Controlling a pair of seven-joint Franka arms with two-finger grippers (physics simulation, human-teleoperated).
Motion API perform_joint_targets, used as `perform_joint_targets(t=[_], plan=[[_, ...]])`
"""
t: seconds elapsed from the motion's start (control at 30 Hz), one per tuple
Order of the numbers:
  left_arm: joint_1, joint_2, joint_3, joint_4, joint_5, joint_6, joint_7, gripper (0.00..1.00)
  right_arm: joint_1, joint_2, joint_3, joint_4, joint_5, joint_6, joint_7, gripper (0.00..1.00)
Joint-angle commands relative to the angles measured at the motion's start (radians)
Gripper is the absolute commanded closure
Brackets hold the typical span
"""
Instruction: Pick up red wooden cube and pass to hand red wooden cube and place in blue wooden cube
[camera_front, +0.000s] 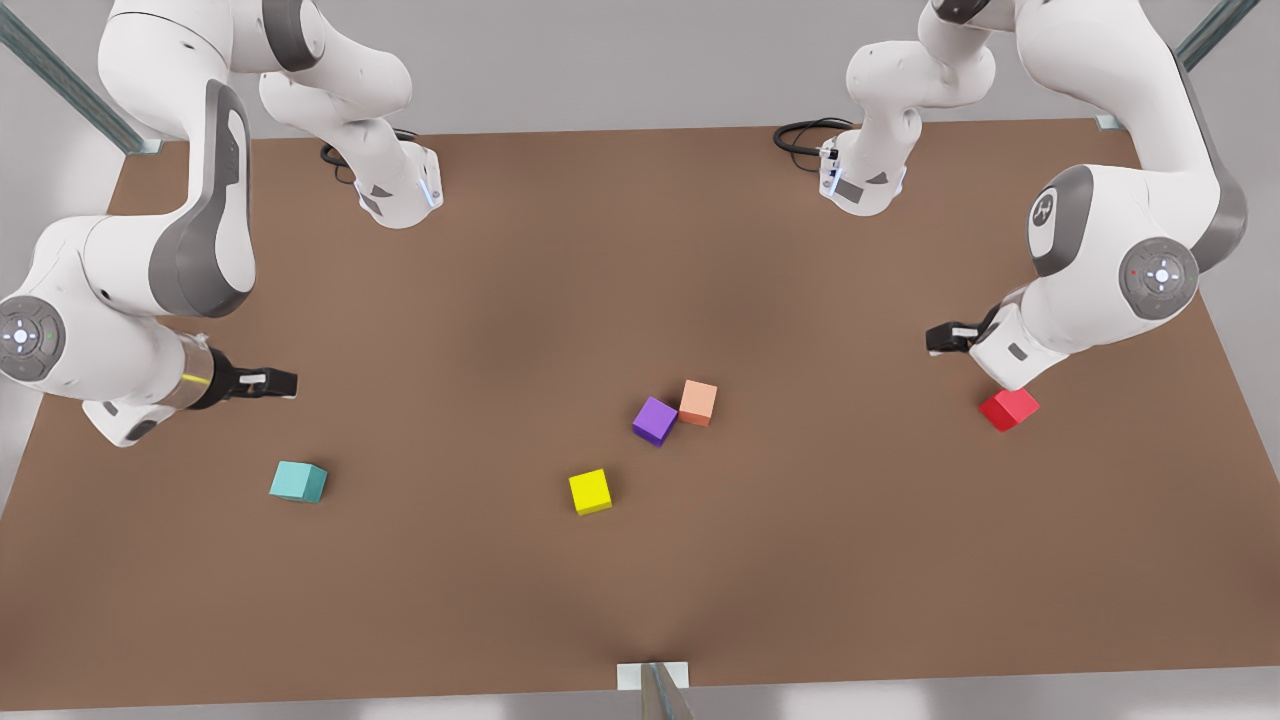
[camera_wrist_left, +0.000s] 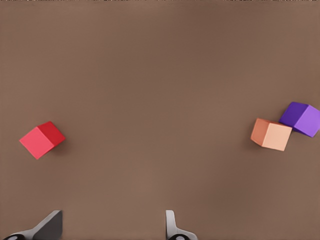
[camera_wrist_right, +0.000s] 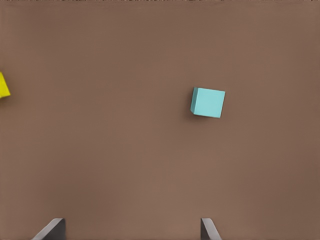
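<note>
The red wooden cube (camera_front: 1009, 408) sat on the brown table (camera_front: 640, 250), far over on the front view's right. The left gripper (camera_front: 948, 338) hung just beside it and a little above, not touching it. In the left wrist view, its fingers (camera_wrist_left: 171, 224) were spread wide apart and held nothing, and the red wooden cube (camera_wrist_left: 42, 139) lay off to one side of them, not between them.

The blue wooden cube (camera_front: 298, 482) sat far off on the front view's left. The right gripper (camera_front: 272, 382) waited near it, also with its fingers (camera_wrist_right: 209, 230) spread apart and empty.

A purple cube (camera_front: 655, 420) and a salmon cube (camera_front: 698, 402) touched in the middle, with a yellow cube (camera_front: 590, 491) nearer the camera.

I think the picking up had not begun. Next, the left gripper would need to line up over the red cube, go down around it, and squeeze.
</note>
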Motion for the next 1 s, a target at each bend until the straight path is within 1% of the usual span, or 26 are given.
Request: perform_joint_targets(t=[0.0,0.07,0.1,0.13,0.17,0.2,0.23,0.27,0.33,0.4,0.43,0.47,0.53,0.63,0.67,0.77,0.97], plan=[[0.0,0.0,0.0,0.0,0.0,0.022,-0.014,0.0,-0.001,-0.002,0.0,-0.002,0.0,0.021,-0.012,0.0],[0.0,0.003,0.001,-0.001,0.002,0.022,-0.015,0.0,-0.001,-0.002,0.0,-0.004,-0.001,0.021,-0.012,0.0],[0.0,0.025,0.029,-0.001,0.003,0.024,-0.016,0.0,-0.001,-0.002,0.0,-0.004,0.002,0.021,-0.012,0.0],[0.0,0.062,0.082,0.0,0.005,0.031,-0.016,0.0,-0.001,-0.002,0.0,-0.004,0.003,0.021,-0.012,0.0],[0.002,0.098,0.161,-0.004,-0.001,0.091,-0.016,0.0,-0.001,-0.002,0.0,-0.004,0.005,0.021,-0.012,0.0],[0.008,0.144,0.201,-0.012,-0.001,0.142,-0.016,0.0,-0.001,-0.002,0.0,-0.004,0.003,0.023,-0.012,0.0],[0.018,0.18,0.213,-0.035,-0.006,0.195,-0.034,0.0,-0.001,-0.002,0.0,-0.004,0.003,0.021,-0.012,0.0],[0.021,0.184,0.267,-0.104,-0.055,0.289,-0.049,0.0,-0.001,-0.002,0.0,-0.004,0.003,0.021,-0.012,0.0],[0.021,0.189,0.331,-0.213,-0.086,0.442,-0.048,0.0,0.0,-0.003,0.0,-0.012,0.002,0.021,-0.012,0.0],[0.04,0.215,0.371,-0.271,-0.144,0.508,-0.006,0.0,0.0,-0.003,0.0,-0.012,0.0,0.021,-0.012,0.0],[0.04,0.221,0.385,-0.314,-0.147,0.571,-0.006,0.0,0.002,-0.002,0.001,-0.012,0.0,0.021,-0.012,0.0],[0.045,0.229,0.412,-0.329,-0.149,0.579,0.001,0.0,0.004,-0.002,0.001,-0.013,0.0,0.021,-0.012,0.0],[0.08,0.27,0.414,-0.334,-0.152,0.645,-0.002,0.0,0.004,-0.002,0.001,-0.012,0.0,0.021,-0.012,0.0],[0.107,0.276,0.42,-0.385,-0.172,0.683,-0.022,0.0,0.005,-0.002,0.001,-0.016,0.0,0.029,-0.012,0.0],[0.1,0.276,0.419,-0.401,-0.173,0.706,-0.097,0.0,0.005,-0.003,0.001,-0.018,-0.001,0.029,-0.01,0.0],[0.098,0.275,0.419,-0.409,-0.207,0.706,-0.103,0.0,0.005,-0.003,0.001,-0.018,-0.004,0.029,-0.012,0.0],[0.086,0.301,0.417,-0.431,-0.205,0.721,-0.081,0.0,0.01,-0.003,0.003,-0.021,-0.006,0.026,-0.012,0.0]])
